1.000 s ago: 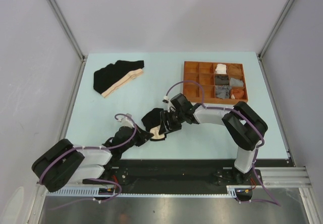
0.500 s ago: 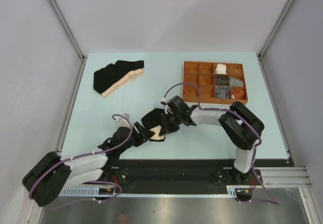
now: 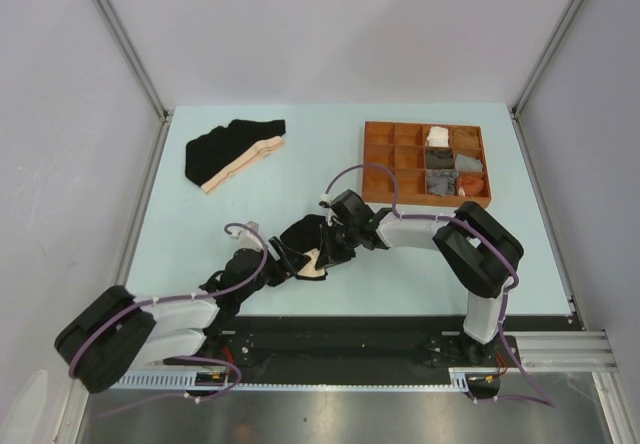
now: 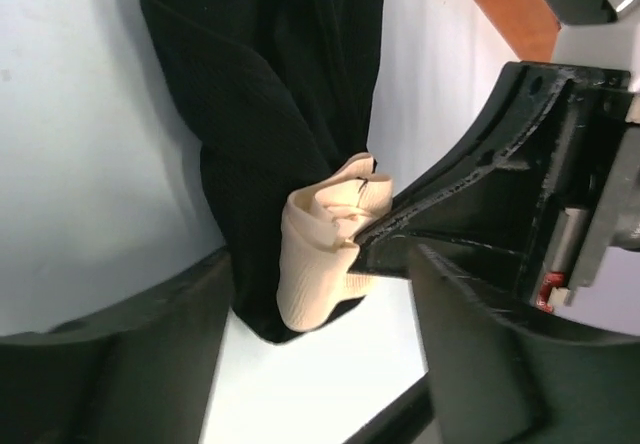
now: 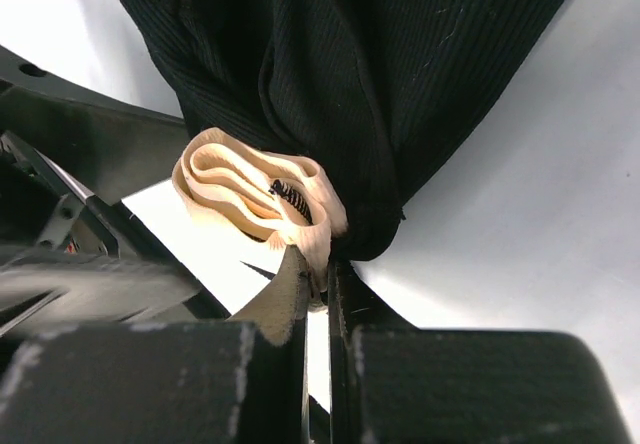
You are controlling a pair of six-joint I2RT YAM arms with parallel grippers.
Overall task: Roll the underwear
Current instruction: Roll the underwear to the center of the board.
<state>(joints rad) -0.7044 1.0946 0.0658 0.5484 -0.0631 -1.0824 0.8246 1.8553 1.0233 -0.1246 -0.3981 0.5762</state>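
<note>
We saw a folded black brief lying on the tabletop near its front edge, between the two arms. Its beige waistband was coiled into a loose roll at the near end. The right gripper held its fingers almost together, pinching the outer edge of that coiled waistband. The left gripper held its fingers wide apart, one on either side of the same rolled end, and we could not tell whether they touched the cloth. A second black brief lay flat at the far left of the tabletop, well apart from the first. The brown tray sat at the far right, with small cloth bundles in several of its compartments.
</note>
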